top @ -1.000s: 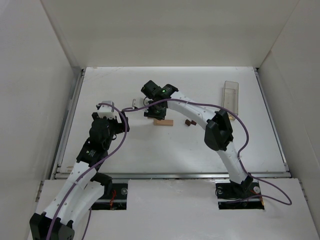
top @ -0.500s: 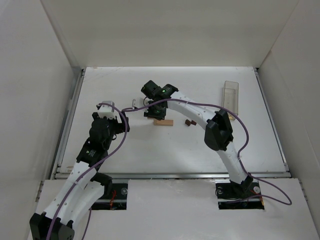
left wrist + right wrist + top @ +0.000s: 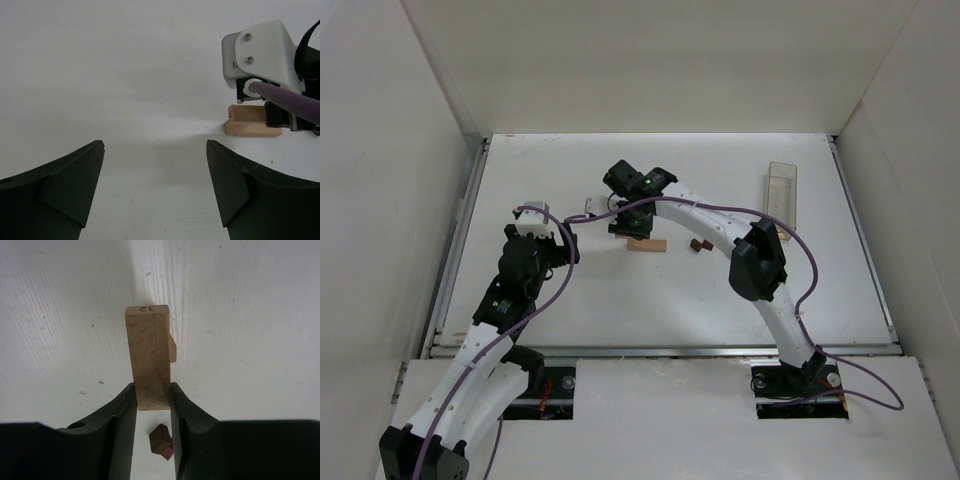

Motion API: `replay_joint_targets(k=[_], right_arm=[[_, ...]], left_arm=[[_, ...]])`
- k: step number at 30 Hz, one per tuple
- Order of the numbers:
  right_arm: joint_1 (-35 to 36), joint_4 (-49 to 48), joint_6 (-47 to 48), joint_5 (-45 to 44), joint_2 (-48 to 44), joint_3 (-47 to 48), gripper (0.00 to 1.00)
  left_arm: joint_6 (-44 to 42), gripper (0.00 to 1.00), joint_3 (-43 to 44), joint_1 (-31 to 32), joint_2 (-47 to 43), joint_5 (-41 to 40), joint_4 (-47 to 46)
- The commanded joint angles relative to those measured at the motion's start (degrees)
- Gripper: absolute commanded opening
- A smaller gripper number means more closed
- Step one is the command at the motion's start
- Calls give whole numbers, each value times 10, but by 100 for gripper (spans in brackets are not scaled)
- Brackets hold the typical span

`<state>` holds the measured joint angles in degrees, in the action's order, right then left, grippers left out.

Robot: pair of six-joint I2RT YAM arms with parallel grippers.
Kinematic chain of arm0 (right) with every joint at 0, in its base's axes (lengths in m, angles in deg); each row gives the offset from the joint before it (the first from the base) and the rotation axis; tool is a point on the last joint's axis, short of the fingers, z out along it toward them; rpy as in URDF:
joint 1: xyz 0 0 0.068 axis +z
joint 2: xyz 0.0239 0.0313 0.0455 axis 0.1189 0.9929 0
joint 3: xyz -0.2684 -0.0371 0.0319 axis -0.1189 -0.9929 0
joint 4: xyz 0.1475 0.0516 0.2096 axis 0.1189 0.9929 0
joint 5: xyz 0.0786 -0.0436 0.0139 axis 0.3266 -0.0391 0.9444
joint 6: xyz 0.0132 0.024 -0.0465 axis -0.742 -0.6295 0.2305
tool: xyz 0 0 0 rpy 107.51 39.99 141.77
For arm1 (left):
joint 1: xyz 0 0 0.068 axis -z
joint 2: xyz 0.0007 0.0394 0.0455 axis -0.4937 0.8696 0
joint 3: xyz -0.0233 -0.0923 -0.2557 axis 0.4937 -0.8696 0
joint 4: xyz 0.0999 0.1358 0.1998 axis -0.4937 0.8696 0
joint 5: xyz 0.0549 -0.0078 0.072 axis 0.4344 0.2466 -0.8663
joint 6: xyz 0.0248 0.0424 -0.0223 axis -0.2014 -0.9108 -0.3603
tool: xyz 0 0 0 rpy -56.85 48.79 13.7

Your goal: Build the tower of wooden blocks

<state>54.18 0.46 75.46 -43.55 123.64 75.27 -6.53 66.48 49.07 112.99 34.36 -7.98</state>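
Observation:
My right gripper (image 3: 152, 390) is shut on a light tan bar (image 3: 148, 355) with "32" on its far end. It holds the bar just over a second tan block (image 3: 173, 347), whose edge shows at the bar's right side. I cannot tell if they touch. A dark reddish-brown piece (image 3: 161, 440) lies on the table under the jaws. In the top view the right gripper (image 3: 625, 225) is at the left end of a tan bar (image 3: 647, 245), with the dark pieces (image 3: 698, 245) to its right. My left gripper (image 3: 155, 165) is open and empty, left of the tan blocks (image 3: 250, 122).
A clear plastic box (image 3: 782, 190) stands at the back right of the white table (image 3: 670, 290). White walls close in the left, back and right sides. The right arm's purple cable (image 3: 285, 97) crosses in front of the right gripper in the left wrist view.

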Motion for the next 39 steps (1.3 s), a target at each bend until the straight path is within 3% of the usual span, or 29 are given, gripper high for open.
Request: replay_joint_targets(k=[1,5,19,39], right_arm=[[-1,-18,9,9,-3,14,10],[-1,-18,9,9,-3,8,19],[-1,-18,9,9,-3,8,33],[-1,-23,4,9,-3,8,39]], left_arm=[[-3,81,-6,2,-3,2,-31],[-3,81,-6,2,-3,2,-31],[-3,82,-6,2,-3,2,-31],[-8,82,-6,2,-3,2,-36]])
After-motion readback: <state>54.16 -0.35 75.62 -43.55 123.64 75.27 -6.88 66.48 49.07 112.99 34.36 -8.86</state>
